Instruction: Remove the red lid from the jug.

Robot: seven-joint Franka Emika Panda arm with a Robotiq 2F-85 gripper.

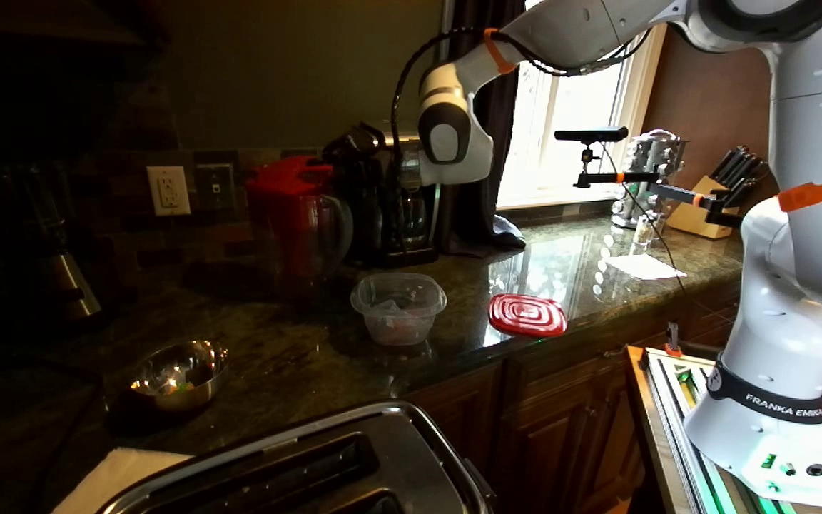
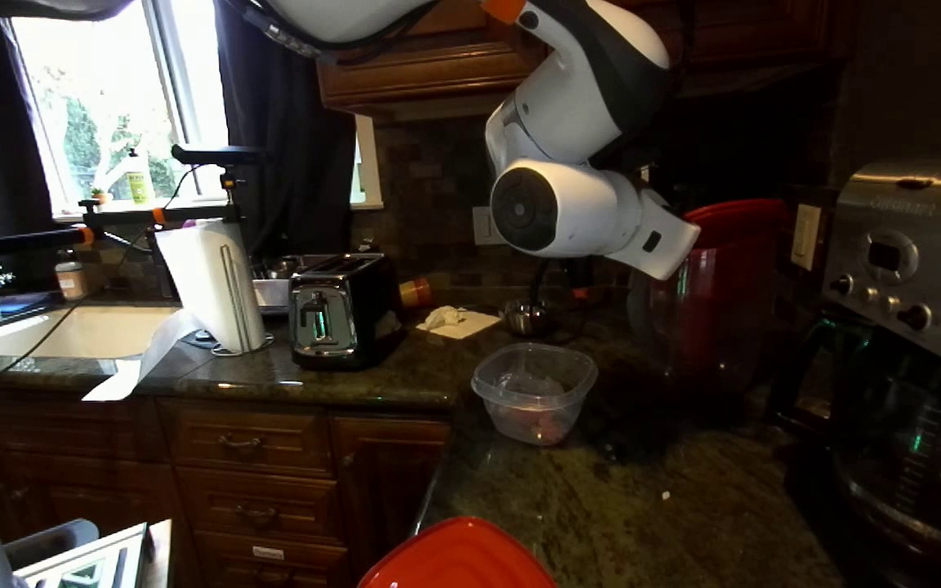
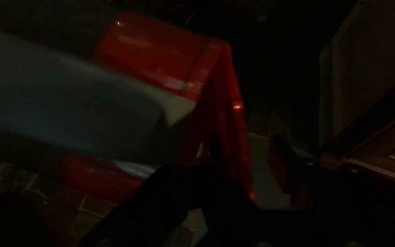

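Observation:
The jug (image 1: 300, 232) stands upright against the back wall, with the red lid (image 1: 297, 173) on its top. It also shows dimly in an exterior view (image 2: 720, 306), lid up (image 2: 738, 214), partly behind my wrist. In the dark wrist view the jug's red upper body (image 3: 153, 51) lies sideways, and the lid's edge (image 3: 234, 113) runs down between my fingers. A blurred pale band crosses at left, perhaps the jug's handle. My gripper (image 3: 247, 145) is open around that edge, which is nearer the left finger; a gap separates it from the right. Contact is unclear.
The coffee maker (image 1: 411, 207) stands right beside the jug. The clear tub (image 1: 398, 310) and spiral-patterned red disc (image 1: 527, 315) lie toward the counter's front edge. A metal bowl (image 1: 179, 375), toaster (image 2: 344, 306) and paper towel roll (image 2: 213, 286) stand farther along.

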